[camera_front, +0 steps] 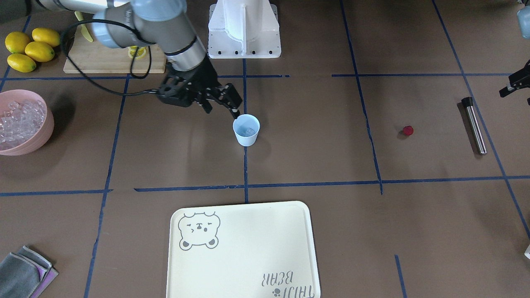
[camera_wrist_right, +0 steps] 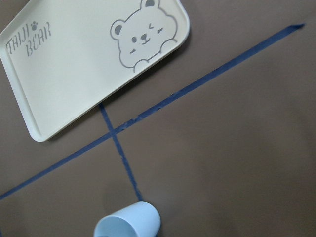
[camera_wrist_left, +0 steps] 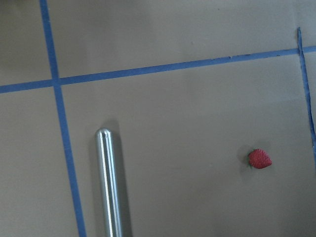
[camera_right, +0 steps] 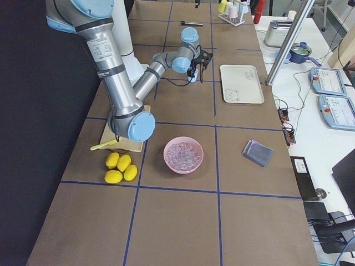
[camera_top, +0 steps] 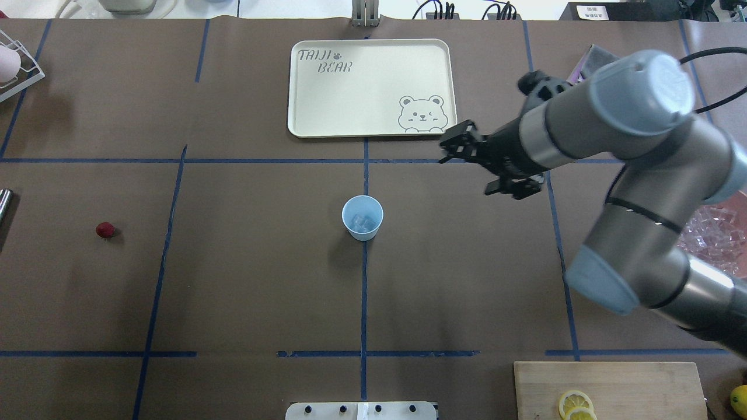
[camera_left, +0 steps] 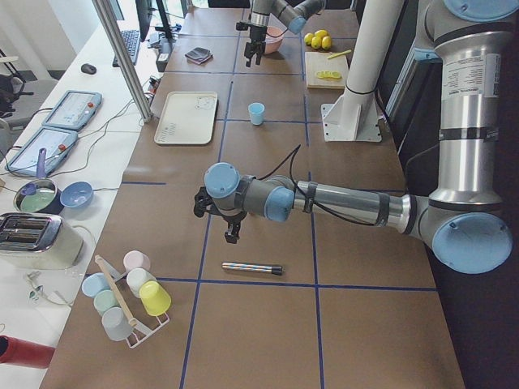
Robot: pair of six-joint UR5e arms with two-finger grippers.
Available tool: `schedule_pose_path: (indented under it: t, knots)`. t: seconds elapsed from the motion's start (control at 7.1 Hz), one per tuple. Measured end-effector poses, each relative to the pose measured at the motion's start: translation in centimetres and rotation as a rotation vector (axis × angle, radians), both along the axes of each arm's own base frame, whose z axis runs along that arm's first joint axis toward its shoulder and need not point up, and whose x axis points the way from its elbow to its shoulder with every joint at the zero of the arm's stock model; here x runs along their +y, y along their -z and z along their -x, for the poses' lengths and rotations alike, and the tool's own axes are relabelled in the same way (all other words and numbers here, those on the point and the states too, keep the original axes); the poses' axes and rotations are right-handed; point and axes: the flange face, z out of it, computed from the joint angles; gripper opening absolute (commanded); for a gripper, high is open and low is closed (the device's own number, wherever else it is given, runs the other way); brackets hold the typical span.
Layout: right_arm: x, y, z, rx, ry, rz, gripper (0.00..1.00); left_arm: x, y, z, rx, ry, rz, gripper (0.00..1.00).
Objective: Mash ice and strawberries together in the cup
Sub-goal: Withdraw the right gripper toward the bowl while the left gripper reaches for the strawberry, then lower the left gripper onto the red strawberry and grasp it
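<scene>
Seeing the cup (camera_front: pixel 246 129) standing upright mid-frame in the front view, holding a bit of ice (camera_front: pixel 249 131) but no berry yet. Spotting the strawberry (camera_front: pixel 408 130) lying well off to the right, on bare table between the cup and the metal rod (camera_front: pixel 474 126), itself lying roughly top-to-bottom in frame. Picking the left gripper (camera_front: pixel 514 85), peeking in at the right edge, as the nearer one; not managing to tell its opening. Noting the right gripper (camera_front: pixel 223 111) hanging just upper-left of the cup, jaws spread, gripping nothing. Also seeing the pink bowl (camera_front: pixel 39 140) at the left edge, carrying loads more ice.
</scene>
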Motion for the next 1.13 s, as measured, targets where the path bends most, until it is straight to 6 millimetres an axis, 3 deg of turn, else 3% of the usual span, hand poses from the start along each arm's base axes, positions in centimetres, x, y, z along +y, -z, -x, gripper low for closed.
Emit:
schedule_pose_path:
  t: [0.28,0.42,0.56,0.84,1.13]
  knots:
    - [0.6,-8.6,-13.0,0.062,0.094,-0.086,0.99,0.1,2.0,-7.4,-0.07,0.083,0.006,0.99]
    - [1.5,-13.1,-18.1,0.103,0.135,-0.14,0.99,0.8,2.7,-11.4,-0.091,0.121,0.003,0.99]
    - [2.8,-17.4,-22.0,0.152,0.176,-0.196,0.99,1.7,3.1,-14.9,-0.115,0.137,0.003,0.99]
    - [5.6,-24.6,-27.5,0.243,0.262,-0.298,0.99,3.1,3.2,-20.2,-0.163,0.149,-0.003,0.99]
    - [6.6,-26.9,-29.1,0.271,0.292,-0.328,0.99,3.9,3.0,-22.9,-0.192,0.154,-0.01,0.99]
